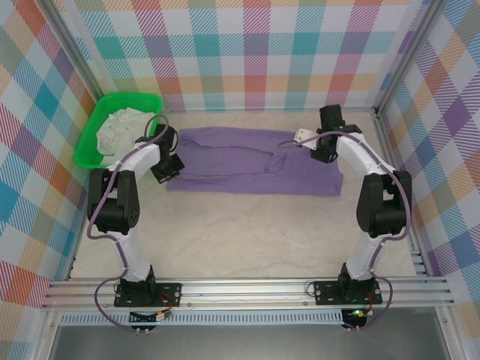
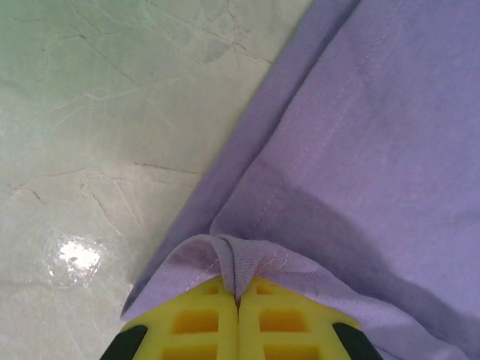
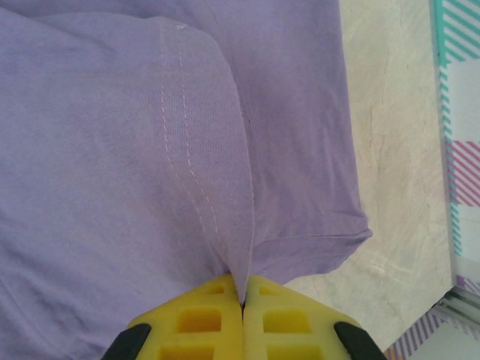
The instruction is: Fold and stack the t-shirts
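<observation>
Folding starts on the table [image 1: 247, 240], where the lavender t-shirt [image 1: 240, 161] lies spread lengthwise. Beyond the shirt's left end stands the green basket [image 1: 88, 146], with the off-white t-shirt [image 1: 124, 127] bunched inside it. At the shirt's near left corner, the left gripper [image 2: 238, 300] is clenched on a pinch of hem. At the shirt's right end, the right gripper [image 3: 242, 300] is clenched on a stitched fold. I judge that both ends should lift together, level and taut, so the cloth carries over without sagging and the edges align.
</observation>
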